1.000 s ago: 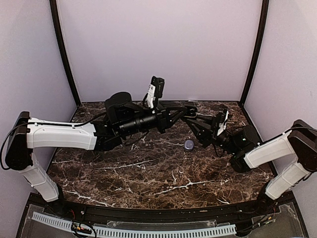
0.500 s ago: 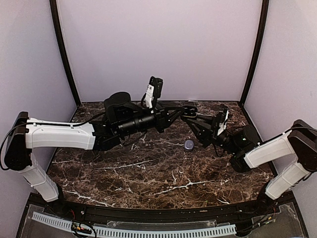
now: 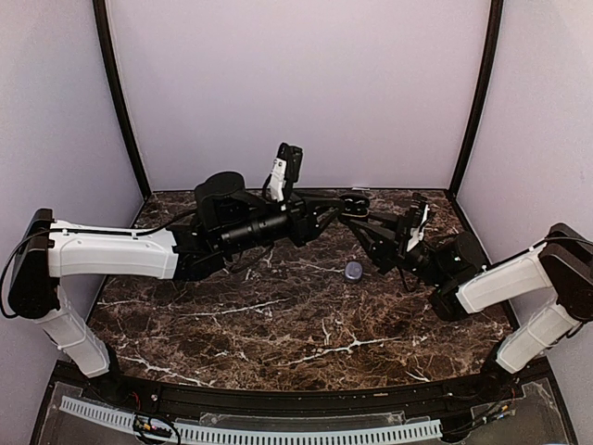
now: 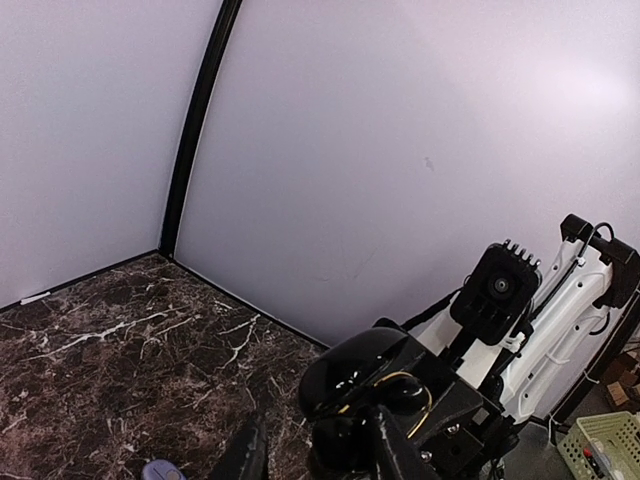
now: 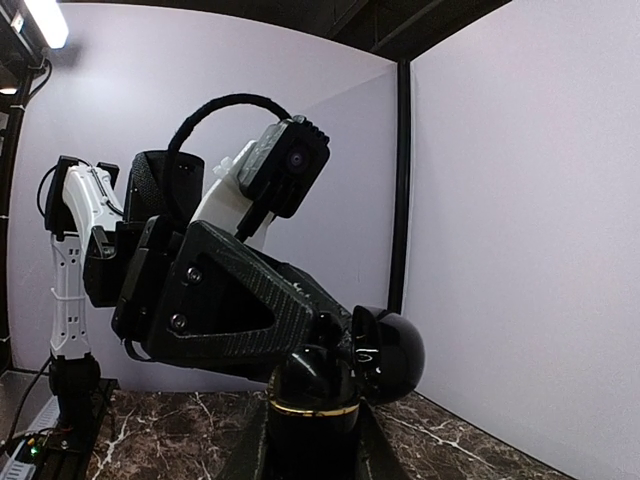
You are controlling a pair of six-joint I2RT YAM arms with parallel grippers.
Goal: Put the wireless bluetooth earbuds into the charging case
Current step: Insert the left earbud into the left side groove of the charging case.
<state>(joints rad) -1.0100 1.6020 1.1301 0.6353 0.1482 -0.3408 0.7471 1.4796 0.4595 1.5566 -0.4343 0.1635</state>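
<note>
- One pale purple rounded earbud [image 3: 353, 271] lies loose on the dark brown white-veined marble table [image 3: 278, 324], nearer than both grippers and apart from them. It is too small to give its long axis or facing.
- No earbud can be seen seated in the case. In my judgement the insertion is not yet done. Picking up the bud and seating it remain.
- Right gripper [image 3: 364, 227]: held above the table, just beyond the earbud. Its wrist view shows both fingers pressed against the lower body of the glossy black rounded charging case [image 5: 310, 400], pinching it.
- Case attitude: raised off the table. Its gold ring sits roughly level and the base points down. A second glossy rounded part stands beside and slightly above it, probably the lid swung aside. I cannot confirm this.
- Left gripper [image 3: 344, 203]: meets the case from the left side, with a finger at that rounded part. Whether its fingers clamp anything cannot be told.
- Plain pale wall [image 3: 296, 93] closes the rear.
</note>
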